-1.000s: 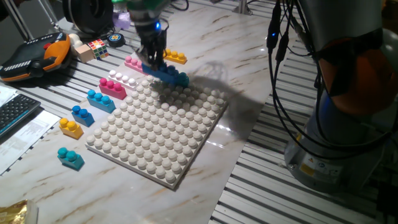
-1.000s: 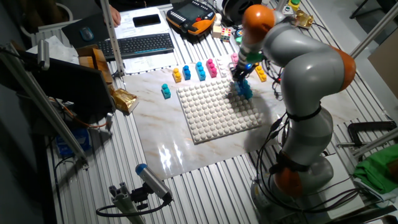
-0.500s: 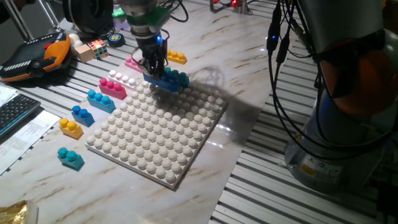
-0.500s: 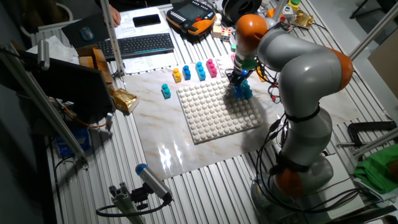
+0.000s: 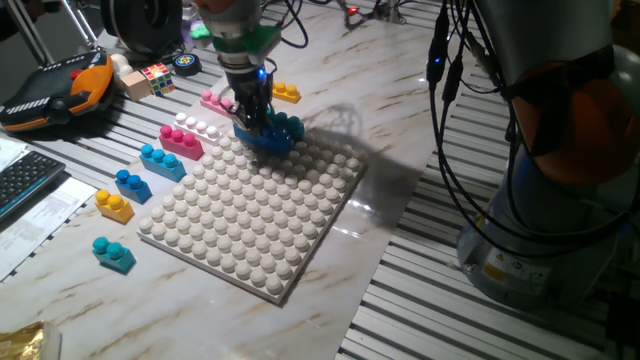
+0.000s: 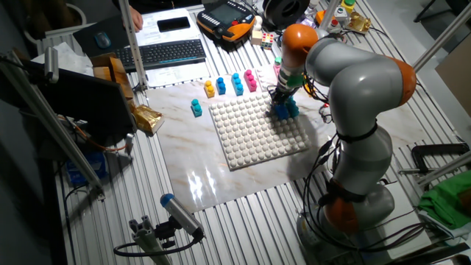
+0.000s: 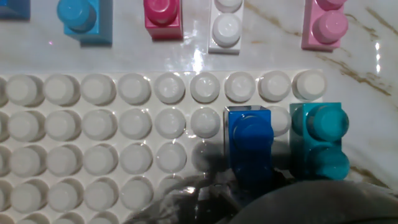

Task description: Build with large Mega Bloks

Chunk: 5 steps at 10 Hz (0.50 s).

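From my seat I see the gripper (image 5: pixel 254 112) down at the far edge of the white baseplate (image 5: pixel 250 235), its fingers closed around a blue brick (image 7: pixel 250 140) that is just above the plate's studs, with a teal brick (image 7: pixel 318 138) just beside it, a small gap between them; in the hand view both line up with the second row in from the plate's edge. The hand's own dark body blurs the bottom of that view, so I cannot tell how the bricks seat further back. Off the plate, on the marble table (image 5: pixel 420 110), a yellow brick (image 5: pixel 285 93) and a pale pink brick (image 5: pixel 214 101) lie near the gripper, then a magenta-and-white pair (image 5: pixel 187 135), a light blue brick (image 5: pixel 162 161), a darker blue one (image 5: pixel 132 185), another yellow (image 5: pixel 114 205) and a lone teal brick (image 5: pixel 113 254). Well apart at the table's far corner sit a puzzle cube (image 5: pixel 155 77) and an orange-black pendant (image 5: pixel 55 90)
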Available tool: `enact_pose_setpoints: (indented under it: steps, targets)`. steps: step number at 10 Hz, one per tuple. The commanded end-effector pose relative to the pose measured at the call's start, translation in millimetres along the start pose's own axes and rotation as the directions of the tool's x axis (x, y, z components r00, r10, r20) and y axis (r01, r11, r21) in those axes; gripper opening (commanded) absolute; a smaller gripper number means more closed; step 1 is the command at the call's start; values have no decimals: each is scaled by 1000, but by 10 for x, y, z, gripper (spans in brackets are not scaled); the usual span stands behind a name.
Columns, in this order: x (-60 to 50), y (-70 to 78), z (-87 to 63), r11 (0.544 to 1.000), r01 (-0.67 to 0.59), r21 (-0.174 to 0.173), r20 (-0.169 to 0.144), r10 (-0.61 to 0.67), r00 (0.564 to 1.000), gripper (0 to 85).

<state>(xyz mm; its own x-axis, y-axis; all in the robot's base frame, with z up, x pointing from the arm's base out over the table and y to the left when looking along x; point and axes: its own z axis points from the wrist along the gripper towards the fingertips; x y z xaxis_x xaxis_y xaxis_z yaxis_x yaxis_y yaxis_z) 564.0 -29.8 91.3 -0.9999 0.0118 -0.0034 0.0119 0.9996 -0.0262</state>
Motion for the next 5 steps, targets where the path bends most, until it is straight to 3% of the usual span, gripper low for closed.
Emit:
enact_pose_setpoints:
  steps: [1, 5]
  targets:
    - [-6, 2, 47, 1000, 2, 0, 4, -2, 1000, 7]
    - [-39, 2, 159, 1000, 3, -12, 3, -3, 1000, 7]
